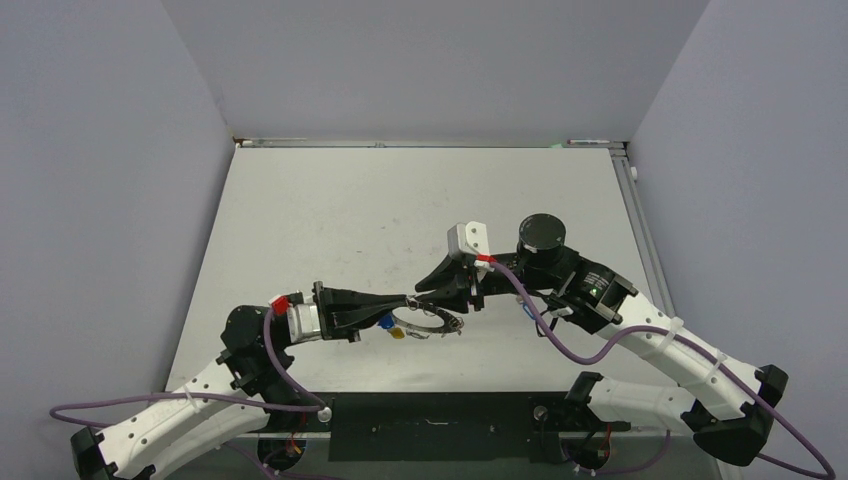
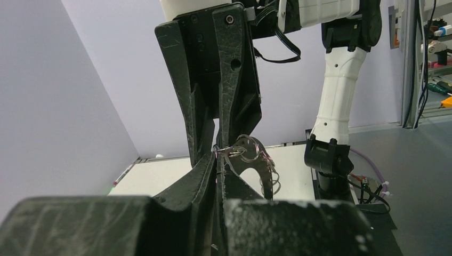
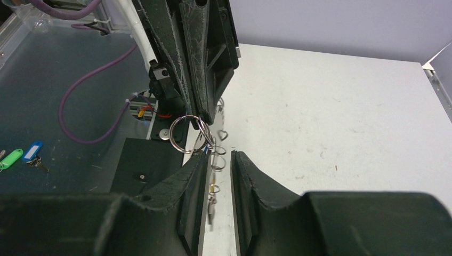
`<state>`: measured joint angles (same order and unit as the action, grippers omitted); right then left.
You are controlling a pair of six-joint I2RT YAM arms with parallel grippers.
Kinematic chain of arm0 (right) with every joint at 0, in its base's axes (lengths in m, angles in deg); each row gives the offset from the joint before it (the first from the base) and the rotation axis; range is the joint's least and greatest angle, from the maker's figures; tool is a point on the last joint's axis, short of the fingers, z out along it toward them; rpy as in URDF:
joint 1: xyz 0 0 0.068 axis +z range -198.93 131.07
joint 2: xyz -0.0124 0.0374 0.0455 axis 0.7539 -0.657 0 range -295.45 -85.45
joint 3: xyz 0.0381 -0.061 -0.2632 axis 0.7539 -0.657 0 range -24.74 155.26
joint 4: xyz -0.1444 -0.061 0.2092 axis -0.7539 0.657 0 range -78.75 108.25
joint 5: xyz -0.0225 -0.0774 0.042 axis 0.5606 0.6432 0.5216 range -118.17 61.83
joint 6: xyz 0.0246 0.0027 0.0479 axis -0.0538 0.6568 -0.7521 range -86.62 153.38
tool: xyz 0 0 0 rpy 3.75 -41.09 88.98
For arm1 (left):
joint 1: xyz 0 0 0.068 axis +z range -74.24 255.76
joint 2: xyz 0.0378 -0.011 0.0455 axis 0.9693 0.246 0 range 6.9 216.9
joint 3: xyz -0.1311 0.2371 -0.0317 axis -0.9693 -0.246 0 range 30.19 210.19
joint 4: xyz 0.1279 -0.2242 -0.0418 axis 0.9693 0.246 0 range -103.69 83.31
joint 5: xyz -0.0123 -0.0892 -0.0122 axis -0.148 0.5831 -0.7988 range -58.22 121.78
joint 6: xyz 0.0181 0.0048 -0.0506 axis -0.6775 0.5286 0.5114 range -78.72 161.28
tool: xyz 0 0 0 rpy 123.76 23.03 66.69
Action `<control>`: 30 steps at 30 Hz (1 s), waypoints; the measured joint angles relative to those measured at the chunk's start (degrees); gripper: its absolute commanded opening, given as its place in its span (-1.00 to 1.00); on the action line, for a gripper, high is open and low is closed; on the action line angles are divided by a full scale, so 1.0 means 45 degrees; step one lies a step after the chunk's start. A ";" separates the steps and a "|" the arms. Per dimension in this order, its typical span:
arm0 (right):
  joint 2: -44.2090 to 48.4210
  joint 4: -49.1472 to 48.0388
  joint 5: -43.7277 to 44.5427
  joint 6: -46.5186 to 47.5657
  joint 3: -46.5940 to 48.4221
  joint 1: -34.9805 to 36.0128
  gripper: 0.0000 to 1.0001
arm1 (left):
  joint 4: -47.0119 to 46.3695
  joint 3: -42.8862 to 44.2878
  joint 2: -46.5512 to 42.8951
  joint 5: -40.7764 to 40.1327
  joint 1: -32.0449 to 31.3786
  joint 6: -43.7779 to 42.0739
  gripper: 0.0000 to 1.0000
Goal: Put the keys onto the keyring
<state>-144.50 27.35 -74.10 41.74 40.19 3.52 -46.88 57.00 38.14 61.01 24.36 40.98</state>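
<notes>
My left gripper [image 1: 412,300] reaches right, shut on the keyring [image 1: 440,326], a thin bumpy metal loop held high above the table. In the left wrist view its jaws [image 2: 217,154] are pressed together on the loop's top, and the loop [image 2: 268,169] hangs to the right. A blue tag [image 1: 384,323] and a yellow tag [image 1: 398,335] hang under the left gripper. My right gripper [image 1: 432,290] meets it from the right. In the right wrist view it [image 3: 218,157] is open, with the loop's coils [image 3: 217,151] and a dangling key [image 3: 211,212] between its fingers.
The white table [image 1: 400,200] stands between grey walls. A black plate [image 1: 440,425] lies at its near edge between the arm bases. Off the table, blue [image 3: 33,151] and green [image 3: 10,158] tagged keys lie on a lower surface.
</notes>
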 measured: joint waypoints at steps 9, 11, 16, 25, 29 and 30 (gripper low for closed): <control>0.0000 -0.0243 -0.0029 -0.0010 0.0000 0.0146 -0.53 | -0.0884 -0.0219 0.0155 -0.0005 0.0000 0.0607 -1.00; -0.0005 -0.0393 -0.0034 -0.0024 0.0000 0.0155 -0.53 | -0.1049 -0.0287 0.0189 -0.0005 0.0000 0.0714 -1.00; -0.0121 -0.0787 -0.0180 -0.0107 0.0000 0.0199 -0.55 | -0.1462 -0.0461 0.0238 -0.0015 0.0000 0.0986 -1.00; -0.0199 -0.1171 -0.0369 -0.0306 0.0000 0.0214 -0.90 | -0.1831 -0.0471 0.0306 -0.0024 0.0000 0.1273 -1.00; -0.0199 -0.1229 -0.0418 -0.0296 0.0000 0.0262 -0.90 | -0.1962 -0.0471 0.0311 -0.0039 0.0000 0.1311 -1.00; -0.0199 -0.1263 -0.0423 -0.0296 -0.0005 0.0262 -0.90 | -0.1987 -0.0471 0.0311 -0.0039 0.0000 0.1311 -1.00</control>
<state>-145.40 21.67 -76.01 40.41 40.17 4.70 -55.82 54.88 39.54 60.84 24.36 46.88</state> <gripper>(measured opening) 0.062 0.003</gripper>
